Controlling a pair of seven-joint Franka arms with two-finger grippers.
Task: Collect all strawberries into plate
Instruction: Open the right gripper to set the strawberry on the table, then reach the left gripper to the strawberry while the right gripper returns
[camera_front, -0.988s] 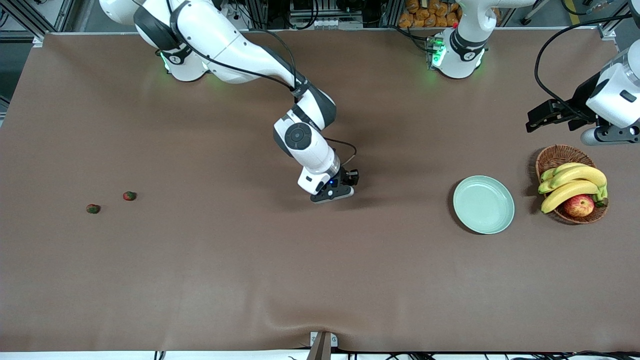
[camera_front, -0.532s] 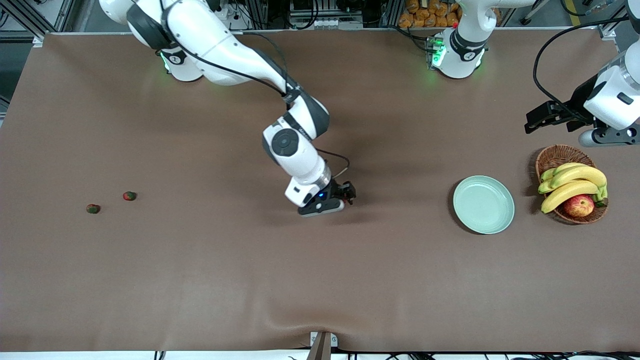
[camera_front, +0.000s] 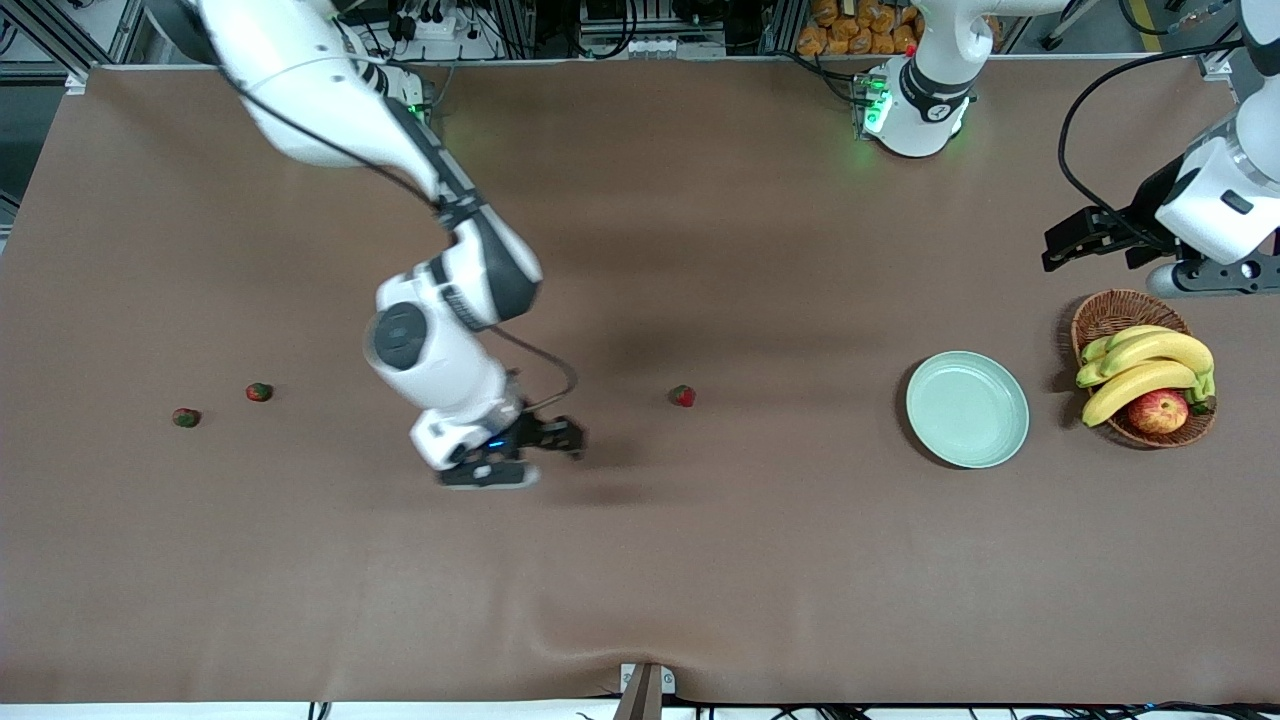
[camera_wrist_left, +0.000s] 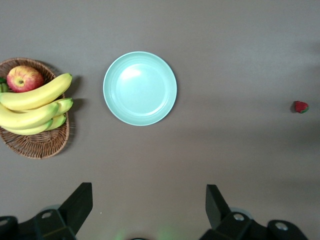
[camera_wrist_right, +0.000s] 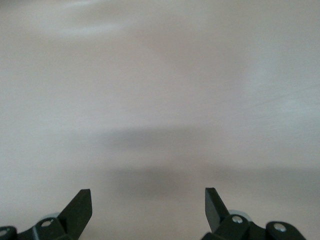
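Nearest the front camera, over bare table, the right gripper (camera_front: 562, 437) hangs with its fingers spread and nothing between them; the right wrist view shows only brown cloth under the wide-apart tips. A second ago it was over the middle of the table, clamped tight; since then it has let go and swung toward the right arm's end of the table.

A little farther from the camera lies the result: one strawberry (camera_front: 683, 396) now sits alone on the cloth at mid-table, where none showed before, well apart from the plate (camera_front: 967, 408) and between it and the departing gripper. The plate holds nothing. So this berry has been dropped off partway, not delivered; I judge it a hand-over spot for the left arm.

At about the same depth, near the right arm's end, two more strawberries (camera_front: 259, 392) (camera_front: 186, 417) lie near each other, unmoved. The right arm, elbow high and forearm sloping down, looks headed for them.

Farthest, the left gripper (camera_front: 1062, 246) hovers just past the wicker basket (camera_front: 1110, 311) of bananas (camera_front: 1145, 365) and an apple (camera_front: 1157, 411), fingers released and empty, camera looking down on plate and berry. It has drifted only slightly, and waits.
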